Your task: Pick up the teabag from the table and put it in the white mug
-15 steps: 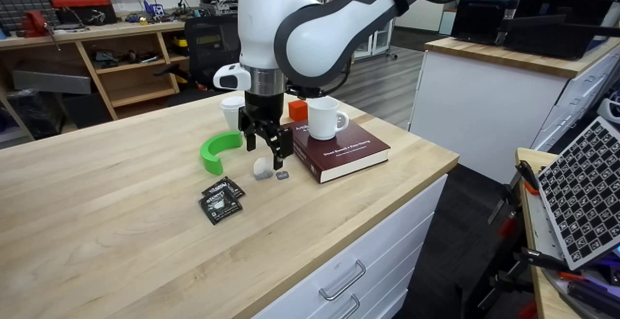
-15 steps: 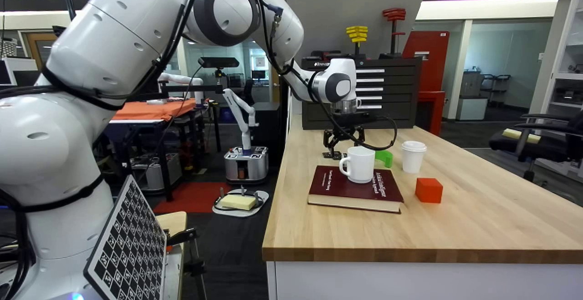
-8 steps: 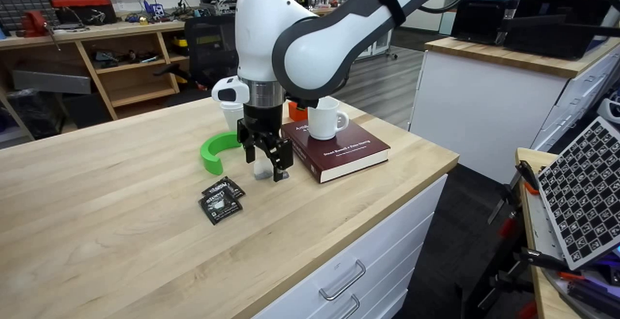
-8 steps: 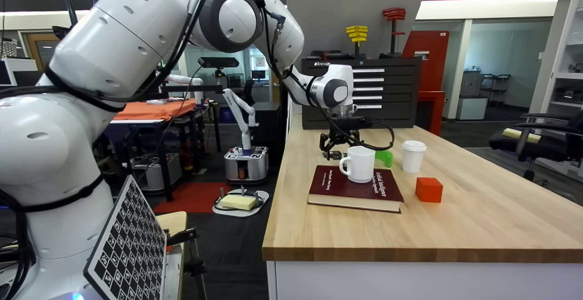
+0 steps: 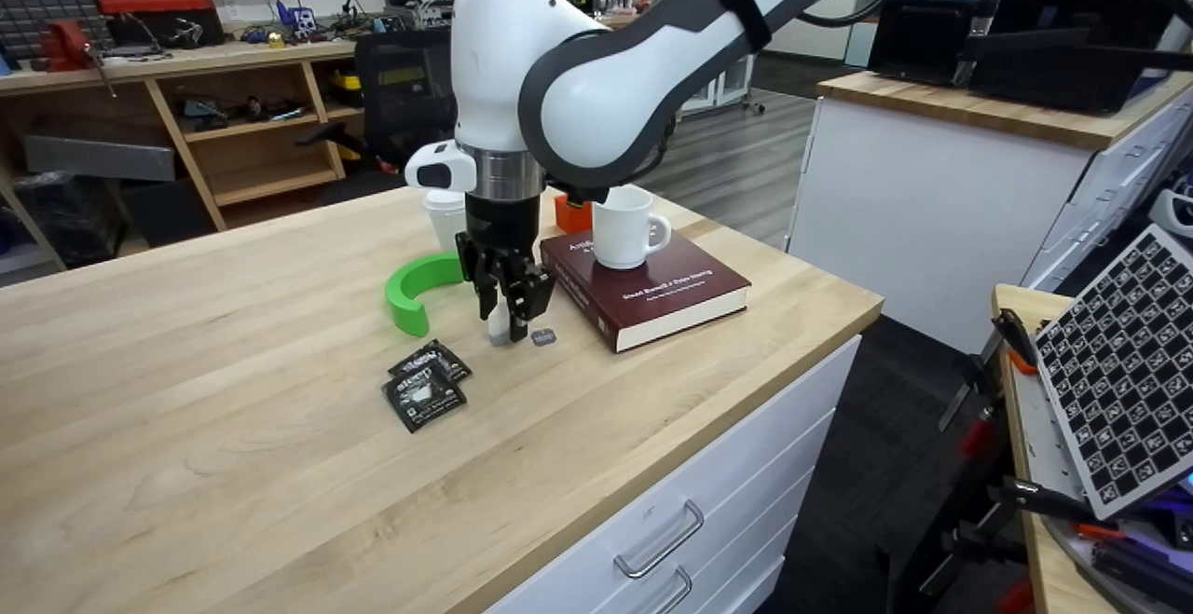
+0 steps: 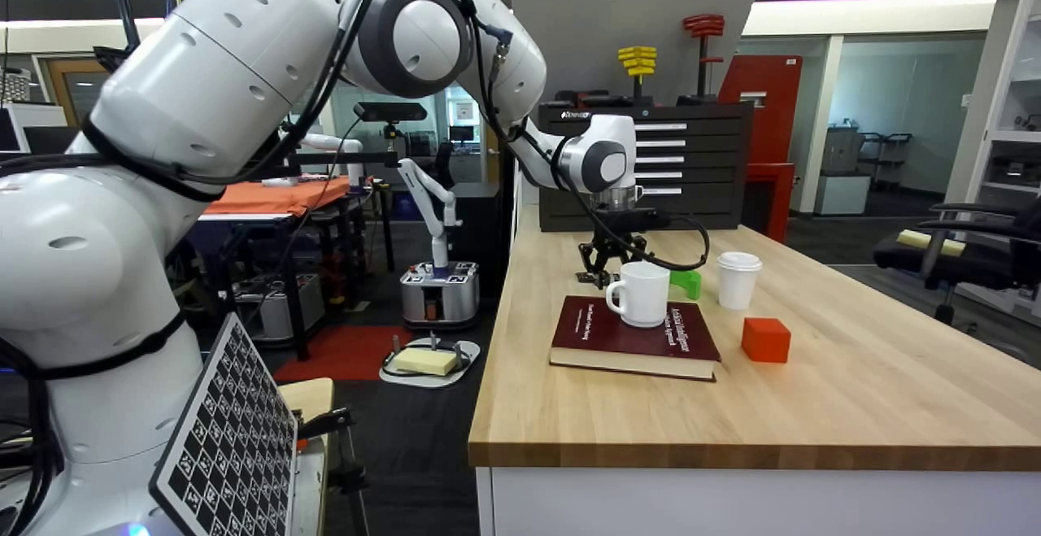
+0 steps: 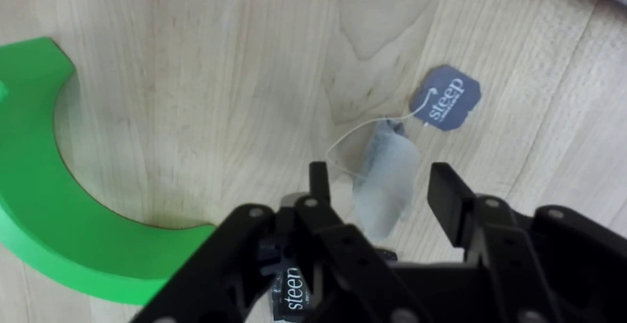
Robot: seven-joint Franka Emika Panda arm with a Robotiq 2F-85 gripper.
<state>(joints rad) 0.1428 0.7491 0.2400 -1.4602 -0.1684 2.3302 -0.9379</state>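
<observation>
Gripper (image 7: 381, 188) astride the teabag (image 7: 387, 186) on the worktop (image 5: 233, 428)

The gripper points downward with its two fingers (image 7: 446, 205) spread apart, and the teabag lies in the gap between them. Whether either finger touches the soft whitish pouch cannot be told from the wrist view. The teabag is on the wood, inward from the edge above the white drawers (image 5: 746, 465), and a thin string (image 7: 362, 123) loops from it to a dark tag (image 7: 445, 98) just beside it (the tag reads "steep" in pale letters).

A green curved piece (image 7: 93, 249) lies near the gripper, farther in from the drawer edge than the teabag. Two black packets (image 5: 424, 395), one overlapping the other, lie near as well, farther than the teabag from the corner in view at the end of the drawer edge.

Toward that corner a thick dark-red book (image 5: 690, 265) lies flat near the drawer edge, close to the gripper but apart from it. On the book stands the white mug (image 5: 619, 232), upright, its handle turned toward the drawer edge in both exterior views. An orange block (image 6: 765, 340) sits just beside the book, on the side away from that edge, and a white lidded cup (image 6: 738, 282) stands upright, farther from the corner than the block. In an exterior view the arm (image 6: 219, 80) reaches in across the drawer edge.
</observation>
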